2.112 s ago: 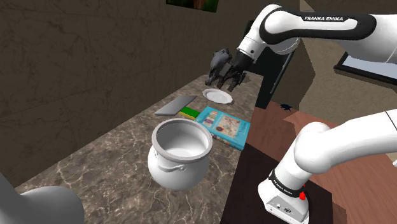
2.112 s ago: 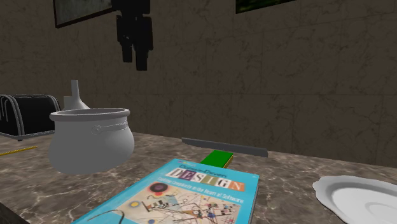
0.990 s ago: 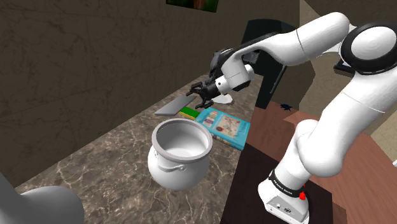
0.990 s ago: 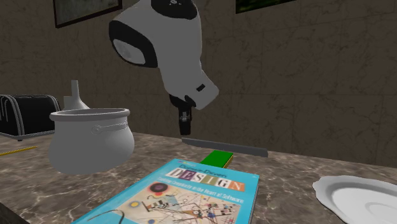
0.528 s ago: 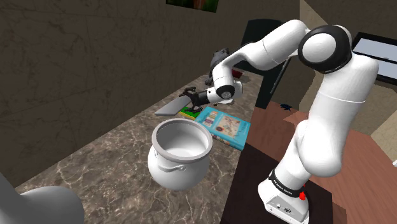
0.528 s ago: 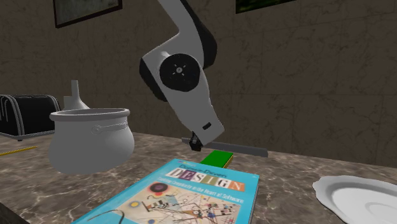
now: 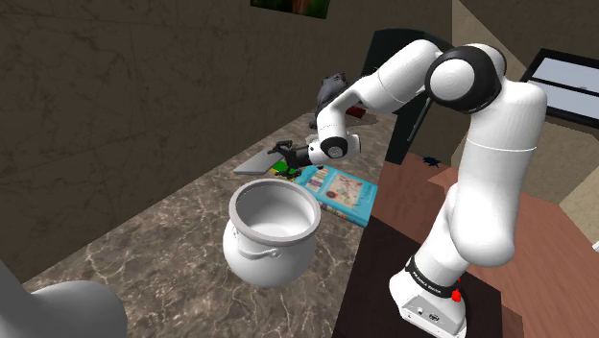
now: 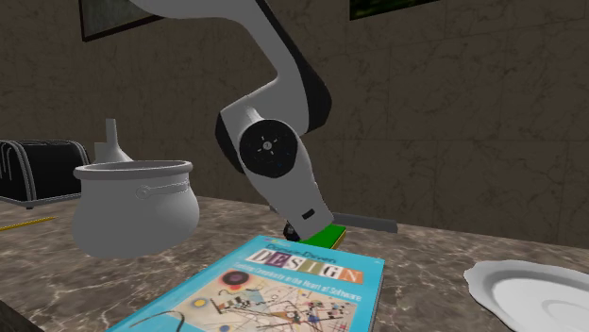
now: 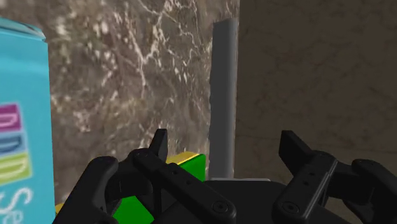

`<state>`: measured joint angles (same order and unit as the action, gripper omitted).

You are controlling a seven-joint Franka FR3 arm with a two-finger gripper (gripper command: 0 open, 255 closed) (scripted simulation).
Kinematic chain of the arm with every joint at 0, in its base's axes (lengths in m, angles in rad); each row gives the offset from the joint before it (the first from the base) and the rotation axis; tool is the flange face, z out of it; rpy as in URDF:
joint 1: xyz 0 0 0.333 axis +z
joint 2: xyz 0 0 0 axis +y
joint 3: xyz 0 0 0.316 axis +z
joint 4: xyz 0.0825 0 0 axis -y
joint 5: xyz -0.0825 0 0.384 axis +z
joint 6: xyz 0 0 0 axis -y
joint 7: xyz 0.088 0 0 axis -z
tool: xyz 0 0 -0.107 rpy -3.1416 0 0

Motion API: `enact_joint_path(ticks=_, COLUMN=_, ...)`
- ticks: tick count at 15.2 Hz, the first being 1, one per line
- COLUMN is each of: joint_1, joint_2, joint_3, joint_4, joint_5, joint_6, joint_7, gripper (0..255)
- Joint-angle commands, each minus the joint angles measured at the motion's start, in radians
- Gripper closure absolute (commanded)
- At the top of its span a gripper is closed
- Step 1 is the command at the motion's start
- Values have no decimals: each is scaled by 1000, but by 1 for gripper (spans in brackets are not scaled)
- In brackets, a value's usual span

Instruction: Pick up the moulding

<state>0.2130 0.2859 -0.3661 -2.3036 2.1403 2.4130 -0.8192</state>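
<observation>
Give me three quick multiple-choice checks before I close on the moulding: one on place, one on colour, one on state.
1. Where does the moulding lie?
A. in the pot
B. on the counter, along the wall
C. on the plate

2. What colour is the book cover?
A. red
B. light blue
C. black

3. How is the gripper?
A. open, holding nothing
B. shut on the moulding
C. shut on the book

Answers:
1 B: the wrist view shows the grey strip lying flat where the marble meets the wall.
2 B: the cover is light blue with a printed design.
3 A: the fingers stand apart on either side of the strip, not touching it.
</observation>
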Motion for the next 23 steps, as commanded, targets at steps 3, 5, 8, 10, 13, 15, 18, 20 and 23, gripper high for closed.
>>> enact_joint_path(ticks=3, joint_1=-2, joint_2=8, joint_3=-1, joint_4=0, joint_5=5, joint_6=-7, joint_7=-6, gripper=255)
enact_joint_path(ticks=5, joint_1=-2, joint_2=7, joint_3=-1, joint_4=0, joint_5=4, joint_6=-6, joint_7=-6, gripper=255)
enact_joint_path(ticks=8, joint_1=-2, joint_2=7, joint_3=-1, joint_4=0, joint_5=4, joint_6=-6, joint_7=-6, gripper=255)
enact_joint_path(ticks=10, joint_1=-2, joint_2=8, joint_3=-1, joint_4=0, joint_5=4, joint_6=-7, joint_7=-6, gripper=255)
enact_joint_path(ticks=13, joint_1=1, joint_2=-17, joint_3=-1, joint_4=-3, joint_5=-14, joint_6=11, joint_7=14, gripper=255)
enact_joint_path(ticks=15, joint_1=4, joint_2=-42, joint_3=-2, joint_4=-6, joint_5=-35, joint_6=28, joint_7=35, gripper=255)
enact_joint_path(ticks=18, joint_1=9, joint_2=-80, joint_3=-2, joint_4=-10, joint_5=-67, joint_6=53, joint_7=69, gripper=255)
enact_joint_path(ticks=20, joint_1=12, joint_2=-105, joint_3=-2, joint_4=-13, joint_5=-90, joint_6=70, joint_7=93, gripper=255)
enact_joint_path(ticks=23, joint_1=16, joint_2=-141, joint_3=-1, joint_4=-15, joint_5=-127, joint_6=95, joint_7=131, gripper=255)
